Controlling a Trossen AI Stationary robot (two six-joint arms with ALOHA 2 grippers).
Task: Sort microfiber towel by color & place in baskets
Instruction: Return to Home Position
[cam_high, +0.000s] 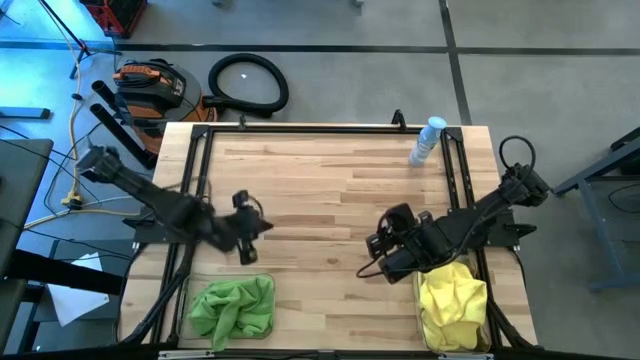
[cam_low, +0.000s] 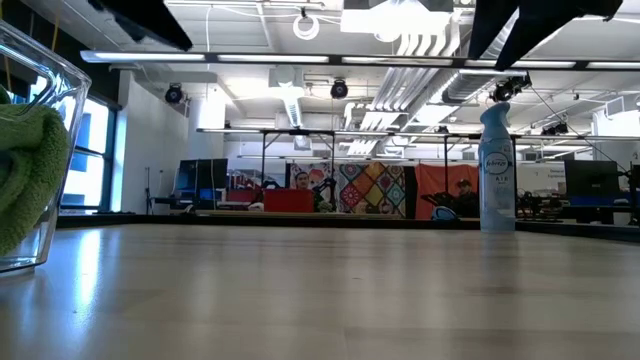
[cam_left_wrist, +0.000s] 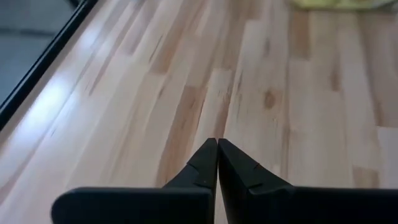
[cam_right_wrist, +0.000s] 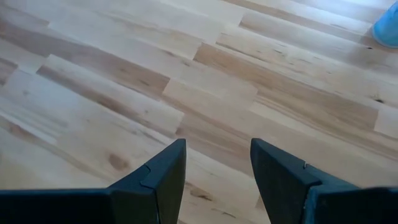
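Observation:
Lime green towels (cam_high: 235, 305) lie bunched in the clear basket (cam_high: 192, 285) at the table's near left; that basket's wall (cam_low: 40, 150) shows at the left of the low view with green cloth (cam_low: 25, 170) inside. Yellow towels (cam_high: 452, 300) fill the basket (cam_high: 487, 320) at the near right and show in the left wrist view (cam_left_wrist: 339, 4). My left gripper (cam_high: 250, 235) (cam_left_wrist: 217, 146) hovers above the bare table just beyond the green basket, shut and holding nothing. My right gripper (cam_high: 378, 262) (cam_right_wrist: 217, 155) hangs left of the yellow basket, open and holding nothing.
A clear spray bottle with a blue cap (cam_high: 428, 140) (cam_low: 497, 165) stands near the table's far right corner. The wooden table top (cam_high: 330, 190) is bare between the arms. A hose and tools lie on the floor beyond the far edge (cam_high: 248, 82).

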